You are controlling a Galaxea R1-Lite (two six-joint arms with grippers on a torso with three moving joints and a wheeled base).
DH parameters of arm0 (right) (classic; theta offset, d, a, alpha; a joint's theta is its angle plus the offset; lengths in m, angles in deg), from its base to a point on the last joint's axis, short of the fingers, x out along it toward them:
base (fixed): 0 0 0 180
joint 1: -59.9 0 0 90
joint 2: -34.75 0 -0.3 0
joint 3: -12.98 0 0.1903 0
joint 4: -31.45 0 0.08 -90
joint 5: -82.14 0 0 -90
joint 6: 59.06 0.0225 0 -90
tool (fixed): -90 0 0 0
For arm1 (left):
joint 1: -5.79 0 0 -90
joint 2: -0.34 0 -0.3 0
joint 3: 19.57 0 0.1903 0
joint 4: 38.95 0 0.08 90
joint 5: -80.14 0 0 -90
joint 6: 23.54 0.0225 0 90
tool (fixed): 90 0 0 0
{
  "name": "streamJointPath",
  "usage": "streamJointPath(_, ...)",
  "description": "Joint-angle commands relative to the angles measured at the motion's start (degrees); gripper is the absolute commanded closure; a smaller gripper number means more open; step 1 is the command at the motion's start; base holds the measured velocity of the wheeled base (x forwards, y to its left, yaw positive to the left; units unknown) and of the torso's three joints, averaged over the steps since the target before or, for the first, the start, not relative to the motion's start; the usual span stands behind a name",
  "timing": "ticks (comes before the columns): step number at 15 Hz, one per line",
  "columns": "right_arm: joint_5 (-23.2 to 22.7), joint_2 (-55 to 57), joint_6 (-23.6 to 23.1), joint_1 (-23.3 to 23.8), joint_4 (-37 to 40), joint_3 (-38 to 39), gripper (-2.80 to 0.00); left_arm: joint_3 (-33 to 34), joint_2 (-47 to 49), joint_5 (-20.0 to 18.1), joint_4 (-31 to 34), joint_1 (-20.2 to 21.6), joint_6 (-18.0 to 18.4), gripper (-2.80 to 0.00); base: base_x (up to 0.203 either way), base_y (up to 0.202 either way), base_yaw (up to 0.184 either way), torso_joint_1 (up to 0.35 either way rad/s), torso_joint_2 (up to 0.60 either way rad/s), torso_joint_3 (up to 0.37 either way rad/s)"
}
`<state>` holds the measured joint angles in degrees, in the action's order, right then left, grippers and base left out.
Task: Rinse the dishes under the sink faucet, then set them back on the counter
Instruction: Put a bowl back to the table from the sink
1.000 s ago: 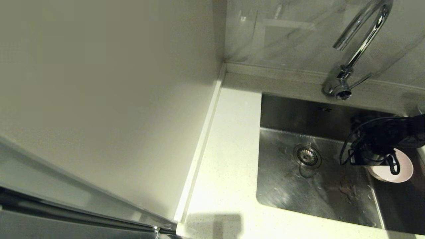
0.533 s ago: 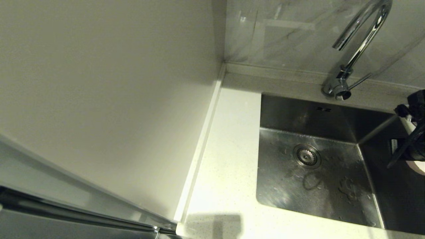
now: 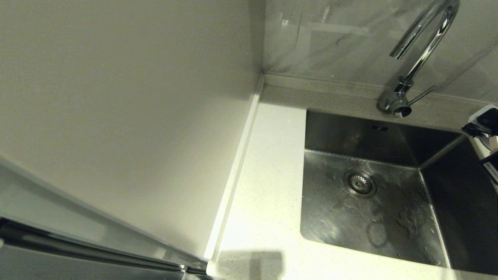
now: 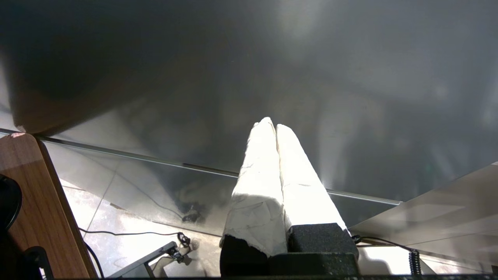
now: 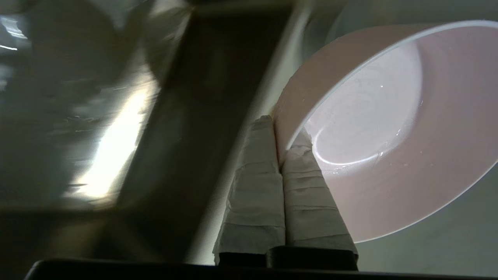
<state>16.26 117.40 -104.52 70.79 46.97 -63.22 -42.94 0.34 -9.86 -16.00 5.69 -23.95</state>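
While the right end effector (image 5: 278,128) pinches the pink bowl (image 5: 389,132) by its rim (one finger inside, one outside) so drips can run out, the sink (image 3: 373,210) lies beside it, the desk (image 3: 264,202) farther off. Parked away, the left end effector (image 4: 275,126) is closed.

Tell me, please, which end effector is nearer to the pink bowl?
The right end effector: it pinches the pink bowl's rim. The left end effector is parked away, with no bowl near it.

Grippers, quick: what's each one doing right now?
Left gripper: shut, holding nothing, parked away from the sink.
Right gripper: shut on the rim of the pale pink round bowl.
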Motion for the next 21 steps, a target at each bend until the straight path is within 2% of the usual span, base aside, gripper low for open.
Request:
streamJointPath(1, -4.3, -1.1, -26.0, 2.9, -10.6, 2.0, 0.00, 0.2, 0.0, 0.0, 0.0, 0.0, 0.0, 0.00, 0.000, 0.000, 0.000, 0.000, 0.00, 0.000)
streamJointPath(2, -7.5, -1.4, -33.9, 5.2, -14.1, 2.9, 0.00, 0.2, 0.0, 0.0, 0.0, 0.0, 0.0, 0.00, 0.000, 0.000, 0.000, 0.000, 0.00, 0.000)
streamJointPath(5, -21.7, -1.1, -56.2, 18.5, -24.9, 3.9, 0.00, 0.2, 0.0, 0.0, 0.0, 0.0, 0.0, 0.00, 0.000, 0.000, 0.000, 0.000, 0.00, 0.000)
streamJointPath(7, -33.6, 1.0, -70.6, 26.6, -31.6, 1.8, 0.00, 0.2, 0.0, 0.0, 0.0, 0.0, 0.0, 0.00, 0.000, 0.000, 0.000, 0.000, 0.00, 0.000)
streamJointPath(8, -38.7, 3.0, -76.3, 29.4, -35.3, -0.3, 0.00, 0.2, 0.0, 0.0, 0.0, 0.0, 0.0, 0.00, 0.000, 0.000, 0.000, 0.000, 0.00, 0.000)
streamJointPath(9, -41.1, 4.2, -79.7, 30.9, -37.9, -1.6, 0.00, 0.2, 0.0, 0.0, 0.0, 0.0, 0.0, 0.00, 0.000, 0.000, 0.000, 0.000, 0.00, 0.000)
streamJointPath(10, -42.0, 4.8, -81.1, 31.5, -38.8, -1.7, 0.00, 0.2, 0.0, 0.0, 0.0, 0.0, 0.0, 0.00, 0.000, 0.000, 0.000, 0.000, 0.00, 0.000)
streamJointPath(15, -43.5, 5.2, -81.0, 31.9, -39.0, -0.3, 0.00, 0.2, 0.0, 0.0, 0.0, 0.0, 0.0, 0.00, 0.000, 0.000, 0.000, 0.000, 0.00, 0.000)
streamJointPath(18, -44.5, 6.5, -81.7, 32.6, -44.9, -0.9, 0.00, 0.2, 0.0, 0.0, 0.0, 0.0, 0.0, 0.00, 0.000, 0.000, 0.000, 0.000, 0.00, 0.000)
streamJointPath(21, -51.6, 10.0, -84.3, 33.6, -53.7, -4.0, 0.00, 0.2, 0.0, 0.0, 0.0, 0.0, 0.0, 0.00, 0.000, 0.000, 0.000, 0.000, 0.00, 0.000)
